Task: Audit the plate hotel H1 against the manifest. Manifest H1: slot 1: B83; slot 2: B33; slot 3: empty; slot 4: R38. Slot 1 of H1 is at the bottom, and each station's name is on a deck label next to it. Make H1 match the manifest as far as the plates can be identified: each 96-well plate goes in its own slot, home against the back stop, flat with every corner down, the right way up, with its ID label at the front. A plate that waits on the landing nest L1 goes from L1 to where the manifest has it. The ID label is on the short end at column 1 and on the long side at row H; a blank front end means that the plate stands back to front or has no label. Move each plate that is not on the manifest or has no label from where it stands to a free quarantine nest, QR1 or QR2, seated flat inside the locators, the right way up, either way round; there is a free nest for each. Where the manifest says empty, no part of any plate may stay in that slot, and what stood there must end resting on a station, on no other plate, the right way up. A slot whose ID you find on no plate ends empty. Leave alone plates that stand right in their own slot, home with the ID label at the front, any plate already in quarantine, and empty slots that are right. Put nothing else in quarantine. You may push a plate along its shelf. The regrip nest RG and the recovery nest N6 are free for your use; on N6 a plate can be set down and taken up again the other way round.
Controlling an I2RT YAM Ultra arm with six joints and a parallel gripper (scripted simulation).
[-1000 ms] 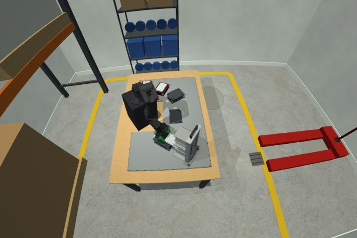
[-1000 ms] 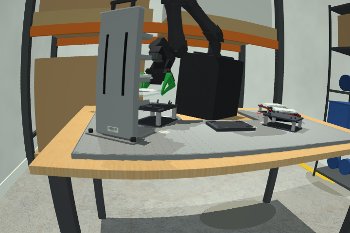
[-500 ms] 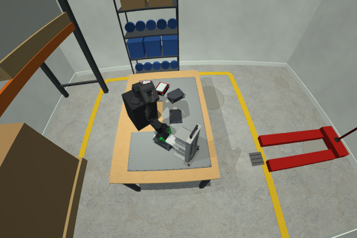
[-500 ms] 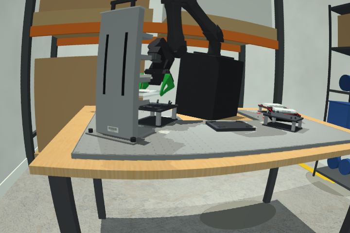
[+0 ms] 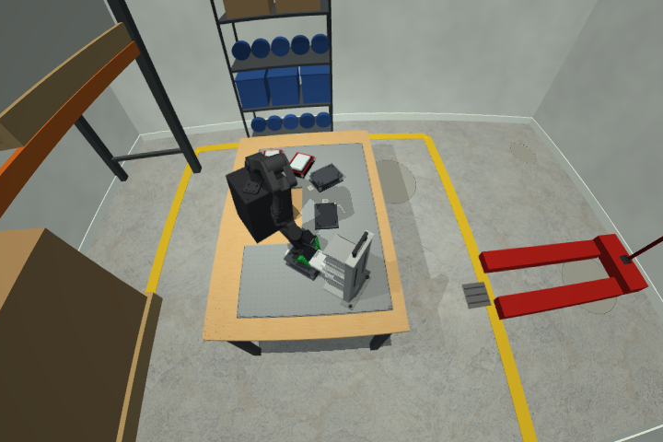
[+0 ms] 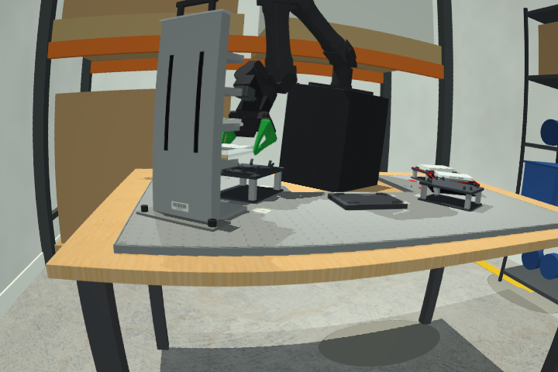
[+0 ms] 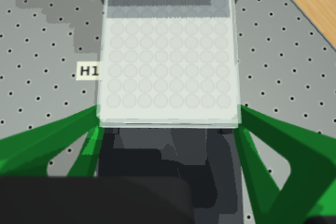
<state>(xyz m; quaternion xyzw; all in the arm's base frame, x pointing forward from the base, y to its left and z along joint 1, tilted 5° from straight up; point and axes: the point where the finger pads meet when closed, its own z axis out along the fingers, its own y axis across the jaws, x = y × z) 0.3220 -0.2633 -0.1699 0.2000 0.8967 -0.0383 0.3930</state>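
Note:
The hotel H1 (image 5: pixel 354 276) (image 6: pixel 187 109) is the tall grey tower; its deck label (image 7: pixel 89 71) reads H1. My gripper (image 5: pixel 310 253) (image 6: pixel 240 148) (image 7: pixel 168 112) is shut on a white 96-well plate (image 7: pixel 168 70) (image 6: pixel 240 151), with the fingertips on its two long sides near the end towards me. The plate is level, wells up. Its far end is in the lower part of H1, under the hotel's shadow; which slot, I cannot tell for sure. No ID is readable on its near end. The other slots' contents are hidden.
A raised black nest (image 5: pixel 302 266) (image 6: pixel 255 171) stands below the gripper, before H1. A flat black nest (image 5: pixel 326 215) (image 6: pixel 367 201) and another raised one (image 5: pixel 326 177) (image 6: pixel 459 187) stand further along. White plates (image 5: pixel 301 162) (image 5: pixel 273 152) lie on red-edged nests at the far end.

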